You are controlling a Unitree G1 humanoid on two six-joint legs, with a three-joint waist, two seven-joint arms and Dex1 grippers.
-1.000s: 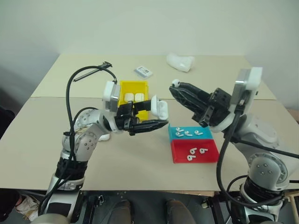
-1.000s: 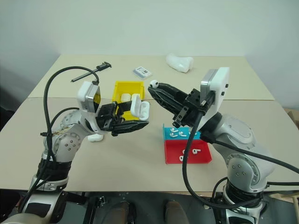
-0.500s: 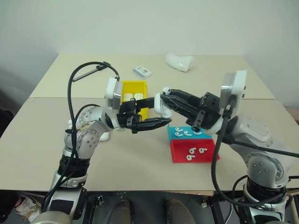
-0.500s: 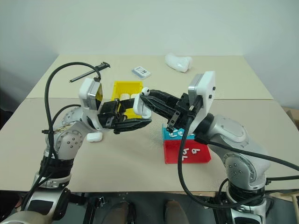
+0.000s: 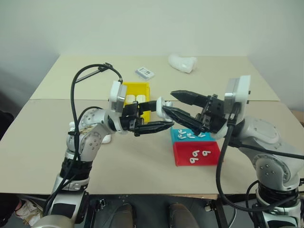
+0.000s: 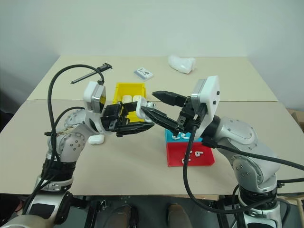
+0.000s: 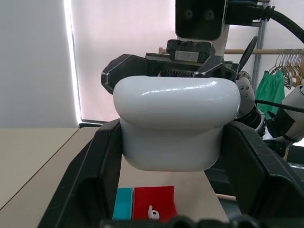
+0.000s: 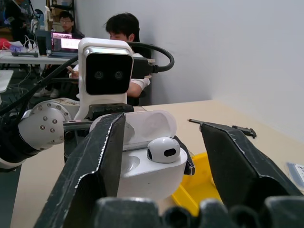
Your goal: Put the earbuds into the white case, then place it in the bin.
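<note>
**Left gripper holds the open case as the right one lets an earbud go**

Left gripper (image 5: pixel 159 126), above the table (image 5: pixel 42 123), is clamped tight on the white case (image 5: pixel 162 106), holding it with its lid up. Just behind it on the table sits the yellow bin (image 5: pixel 122 89), with white cases already inside.

Right gripper (image 5: pixel 167 102) meets the case from the other side. A second ago its fingers pinched an earbud well clear of the case; now they stand spread apart around it, and the earbud (image 8: pixel 163 149) sits in the case's socket, stem down. It appears seated, though not fully sunk.

Further right, more earbuds lie on the blue tray (image 5: pixel 176 134) and the red tray (image 5: pixel 184 158). Likely next: a second earbud.
</note>
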